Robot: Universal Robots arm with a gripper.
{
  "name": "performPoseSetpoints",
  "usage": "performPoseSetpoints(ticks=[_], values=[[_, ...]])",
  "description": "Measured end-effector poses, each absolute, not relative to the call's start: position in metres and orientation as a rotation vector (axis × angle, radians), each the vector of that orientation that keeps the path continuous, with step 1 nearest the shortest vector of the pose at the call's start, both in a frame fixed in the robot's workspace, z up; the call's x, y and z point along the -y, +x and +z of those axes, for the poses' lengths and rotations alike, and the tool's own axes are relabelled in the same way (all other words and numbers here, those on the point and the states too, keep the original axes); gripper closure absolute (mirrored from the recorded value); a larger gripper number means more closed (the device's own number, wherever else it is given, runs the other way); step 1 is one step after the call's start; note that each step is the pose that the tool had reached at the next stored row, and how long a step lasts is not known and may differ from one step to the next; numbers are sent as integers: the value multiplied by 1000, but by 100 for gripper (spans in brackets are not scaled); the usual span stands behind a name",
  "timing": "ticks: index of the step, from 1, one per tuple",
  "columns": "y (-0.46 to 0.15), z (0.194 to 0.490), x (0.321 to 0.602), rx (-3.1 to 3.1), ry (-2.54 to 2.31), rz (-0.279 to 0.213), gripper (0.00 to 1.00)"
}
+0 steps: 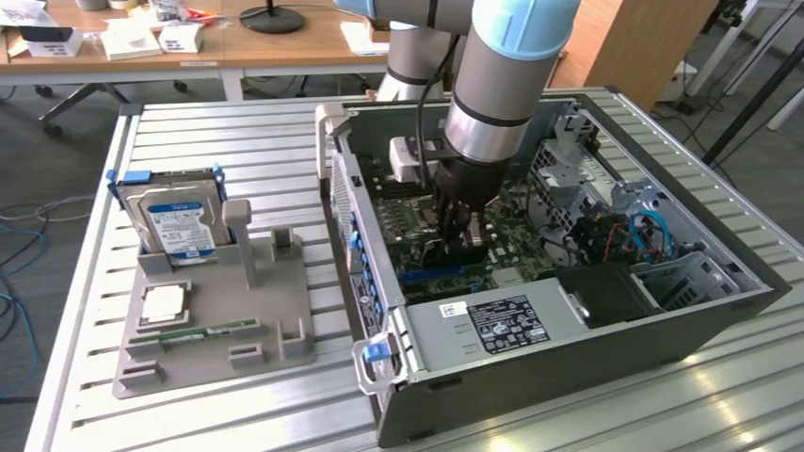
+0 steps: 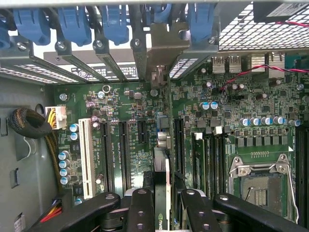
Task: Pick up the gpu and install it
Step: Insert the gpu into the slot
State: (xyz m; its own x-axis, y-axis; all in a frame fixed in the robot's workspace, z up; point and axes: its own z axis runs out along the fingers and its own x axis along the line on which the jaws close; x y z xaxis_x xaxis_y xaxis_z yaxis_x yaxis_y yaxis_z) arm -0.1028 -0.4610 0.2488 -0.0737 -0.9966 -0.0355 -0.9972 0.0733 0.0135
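Note:
Inside the open computer case [image 1: 703, 325], my gripper [image 1: 455, 234] reaches down over the green motherboard [image 1: 515, 240]. It is shut on the gpu [image 1: 454, 250], a thin dark card held on edge. In the wrist view the gpu [image 2: 162, 166] runs edge-on from between my black fingers [image 2: 140, 210] toward the rear wall of the case. Its silver bracket [image 2: 164, 43] stands against the rear slot openings. The card lies in line with the black expansion slots [image 2: 177, 145] on the motherboard [image 2: 217, 125]. Whether its edge is seated in a slot is hidden.
A grey fixture tray [image 1: 214, 320] on the exterior view's left holds a hard drive [image 1: 180, 221], a processor chip [image 1: 165, 303] and a green memory stick [image 1: 201, 331]. Inside the case are the power supply [image 1: 496, 325], blue slot latches [image 2: 72, 24], a white slot [image 2: 87, 159], a processor socket [image 2: 258, 186] and cables [image 2: 29, 123].

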Motion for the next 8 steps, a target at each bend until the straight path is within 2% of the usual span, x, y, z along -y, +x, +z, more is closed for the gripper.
performPoseSetpoints(ticks=[8], values=[[-103,248,461,-2289,-2126,53,74]])
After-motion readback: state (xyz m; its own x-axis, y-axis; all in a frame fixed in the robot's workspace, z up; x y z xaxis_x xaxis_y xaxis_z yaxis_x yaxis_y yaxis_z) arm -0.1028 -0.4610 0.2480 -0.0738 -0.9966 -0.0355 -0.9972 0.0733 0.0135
